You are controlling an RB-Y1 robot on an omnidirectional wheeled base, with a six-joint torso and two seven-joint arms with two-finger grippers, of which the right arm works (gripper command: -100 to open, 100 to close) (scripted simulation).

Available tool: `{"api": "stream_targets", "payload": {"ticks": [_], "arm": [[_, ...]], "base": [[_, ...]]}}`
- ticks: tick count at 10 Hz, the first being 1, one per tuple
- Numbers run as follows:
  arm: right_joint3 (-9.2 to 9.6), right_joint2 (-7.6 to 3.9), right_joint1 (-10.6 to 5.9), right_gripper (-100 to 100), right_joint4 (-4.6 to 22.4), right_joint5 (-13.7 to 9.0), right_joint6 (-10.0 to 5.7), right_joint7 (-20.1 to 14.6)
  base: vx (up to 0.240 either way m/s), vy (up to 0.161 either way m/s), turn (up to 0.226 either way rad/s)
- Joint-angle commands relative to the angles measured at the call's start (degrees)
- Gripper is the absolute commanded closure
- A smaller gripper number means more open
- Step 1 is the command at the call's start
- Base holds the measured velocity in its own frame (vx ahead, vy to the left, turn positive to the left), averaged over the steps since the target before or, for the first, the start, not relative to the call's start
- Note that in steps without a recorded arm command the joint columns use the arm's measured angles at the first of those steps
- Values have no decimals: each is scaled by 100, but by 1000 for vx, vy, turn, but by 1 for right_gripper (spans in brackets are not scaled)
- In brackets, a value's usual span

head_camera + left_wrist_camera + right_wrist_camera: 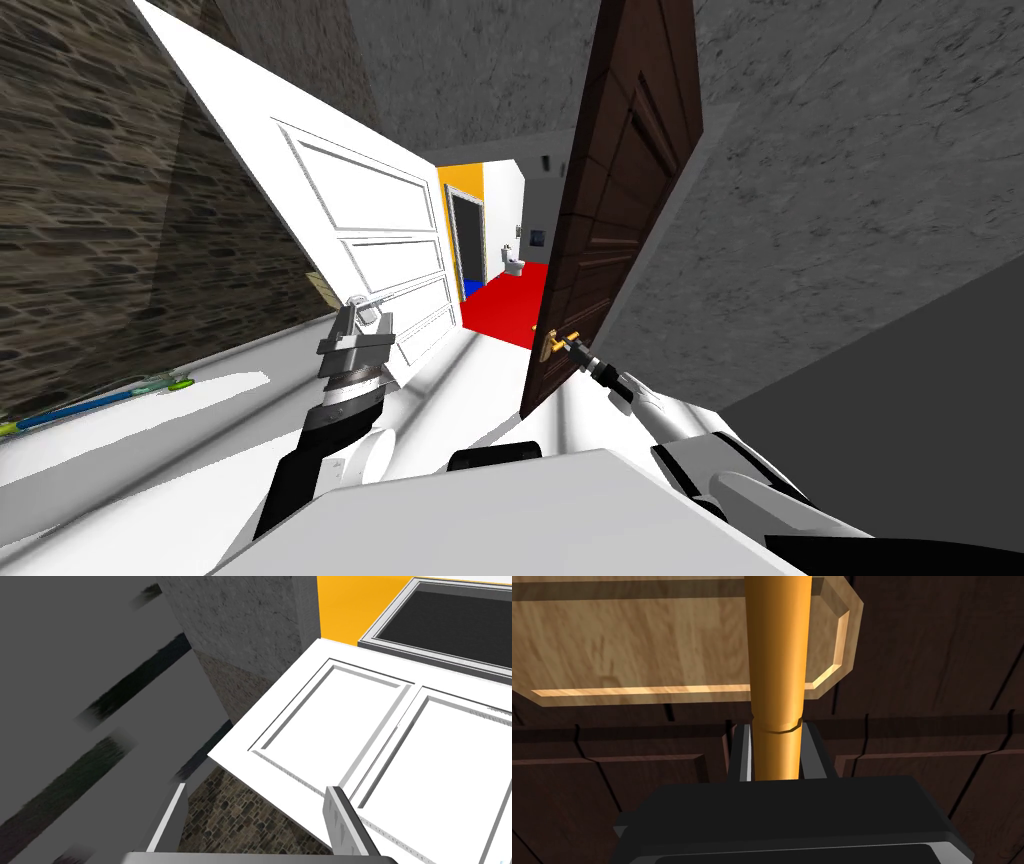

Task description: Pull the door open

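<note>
At the free edge of the dark brown door (610, 230), off to my right front, the right end effector (776, 726) is clenched on the handle (777, 651), its two thin fingers pressing the bar's sides. That door stands partly ajar, with a red floor (505, 300) showing through the gap beside it, so I judge the grasp made and the pull under way rather than finished. What comes next, I reckon, is a steady draw back toward my chest along the arc of the hinge, letting the wrist turn with the leaf so the fingers do not slide off the smooth bar. The handle is a round, glossy, golden-orange rod with a faint ring round it at the fingertips. It crosses a pale, wood-grained backplate (637, 646) with bevelled edges and clipped corners. The door itself is dark grained wood cut into recessed panels. The left end effector (255, 788) is released, fingers spread and holding nothing, raised close before a white door (400, 751) with moulded rectangular panels, beside a rough stone-patterned wall (90, 200).
</note>
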Motion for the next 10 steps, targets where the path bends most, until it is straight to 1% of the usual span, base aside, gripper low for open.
{"api": "stream_targets", "payload": {"ticks": [1,4,7,8,9,10], "arm": [[-12,-24,5,100,44,11,-51,-9],[-28,-55,-31,100,150,37,-173,-15],[-41,-76,-56,100,226,56,-260,-19],[-28,-61,-57,100,212,57,-240,-14],[-31,-68,-62,100,255,74,-283,-14],[-34,-71,-66,100,267,77,-296,-14]], "base": [[-173,-121,130],[-147,-139,146],[-156,-135,117],[-70,-59,38],[-123,-91,141],[-130,-164,166]]}}
